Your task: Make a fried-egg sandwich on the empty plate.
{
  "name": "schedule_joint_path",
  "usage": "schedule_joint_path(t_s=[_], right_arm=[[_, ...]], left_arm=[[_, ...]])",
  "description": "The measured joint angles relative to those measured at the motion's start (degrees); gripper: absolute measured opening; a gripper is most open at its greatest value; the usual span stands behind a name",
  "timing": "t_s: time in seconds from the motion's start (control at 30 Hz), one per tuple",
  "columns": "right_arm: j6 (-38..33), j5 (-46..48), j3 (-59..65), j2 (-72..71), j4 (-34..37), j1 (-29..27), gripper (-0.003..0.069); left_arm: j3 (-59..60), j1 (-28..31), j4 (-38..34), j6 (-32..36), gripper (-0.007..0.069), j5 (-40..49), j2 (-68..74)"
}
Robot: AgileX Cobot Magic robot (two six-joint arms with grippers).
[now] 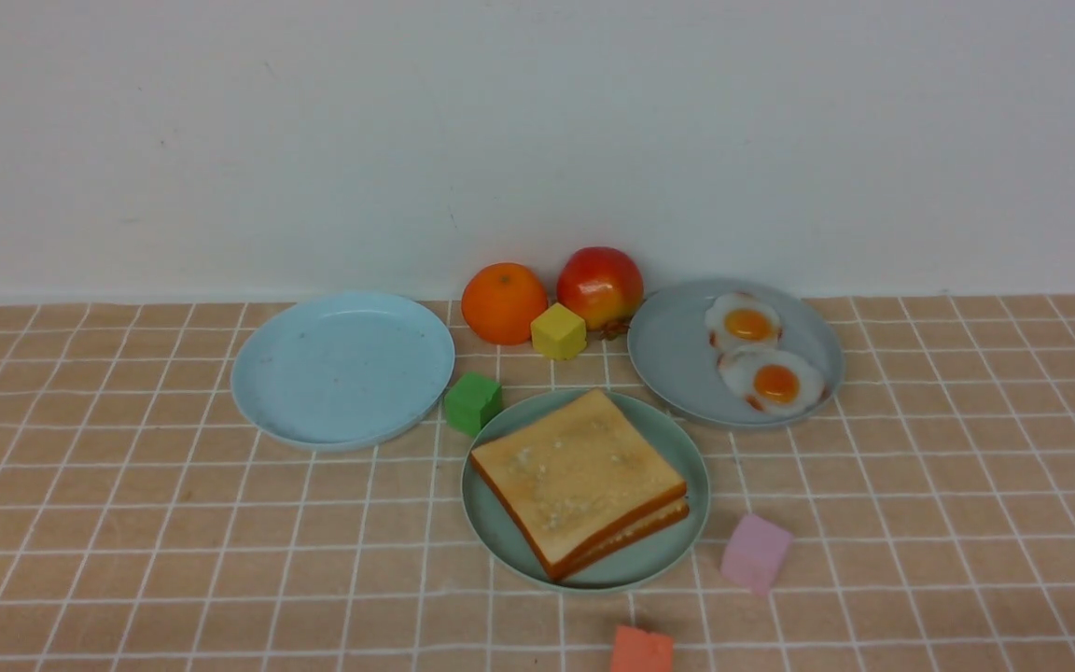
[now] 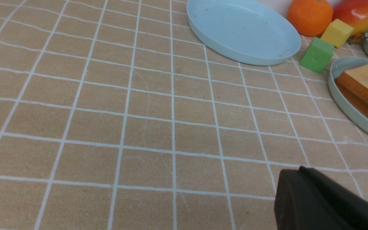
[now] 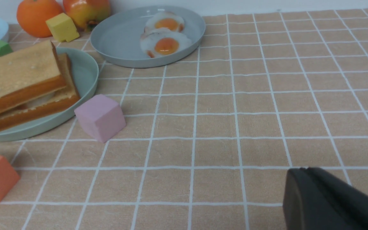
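The fried-egg sandwich (image 1: 584,485) lies on the mint-green plate (image 1: 677,439) at the table's middle front: two toast slices stacked, with a thin pale layer (image 3: 40,100) showing between them in the right wrist view. Two more fried eggs (image 1: 750,324) (image 1: 774,383) lie on the grey-blue plate (image 1: 677,355) behind and to the right. Neither arm shows in the front view. My left gripper (image 2: 300,171) is shut and empty over bare cloth, left of the sandwich (image 2: 367,83). My right gripper (image 3: 302,171) is also shut and empty, over cloth to the right of the sandwich (image 3: 18,73).
A bare light-blue plate (image 1: 342,369) sits at the left. An orange (image 1: 504,303), an apple (image 1: 599,287) and a yellow cube (image 1: 558,331) stand by the wall. A green cube (image 1: 473,402), a pink cube (image 1: 755,553) and an orange-red cube (image 1: 642,651) ring the mint plate.
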Motion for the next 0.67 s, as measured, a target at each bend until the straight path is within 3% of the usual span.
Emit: schedule_joint_path(t_s=[0.67], right_arm=[[0.00,0.00,0.00,0.00,0.00,0.00,0.0023]], left_arm=[[0.00,0.00,0.00,0.00,-0.0007,0.00,0.00]])
